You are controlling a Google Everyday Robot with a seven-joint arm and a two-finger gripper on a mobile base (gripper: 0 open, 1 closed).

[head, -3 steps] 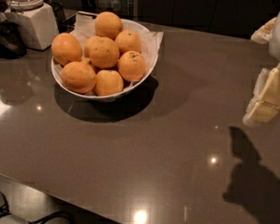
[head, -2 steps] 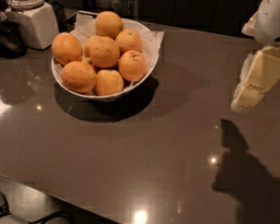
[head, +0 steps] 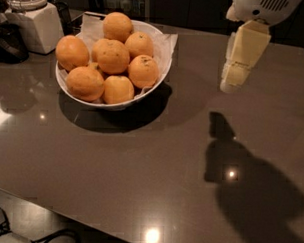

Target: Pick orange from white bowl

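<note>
White and boxy, an appliance (head: pixel 34 25) stands at the far left back of the counter (head: pixel 115 167), with a dark rounded object (head: pixel 7 38) just beside it at the frame's edge; what that object is I cannot tell. Below the counter's near left edge, dark cables (head: pixel 43 236) lie on the floor.

Right of the appliance sits the white bowl (head: pixel 78 97), wide and shallow, lined with crinkled white paper (head: pixel 167 43) that rises above its rim at the back and on the right. The oranges (head: pixel 112 56) lie heaped inside it, touching one another; seven show plainly and part of another peeks out between them. One sits highest at the back, and two lie low at the front against the rim. All of them are in the bowl, and none is held. The bowl throws a dark shadow (head: pixel 122 120) on the glossy grey-brown surface in front of it and to its right.

Further right, well apart from the bowl, the cream-coloured pincer (head: pixel 229 85) hangs tip down above the counter's right half, under a white arm housing (head: pixel 261 7) at the top edge. It holds nothing; whether it is set wide or narrow I cannot tell. Its shadow (head: pixel 250 187) spreads over the counter below it, with a small bright light spot (head: pixel 231 173) in it.
</note>
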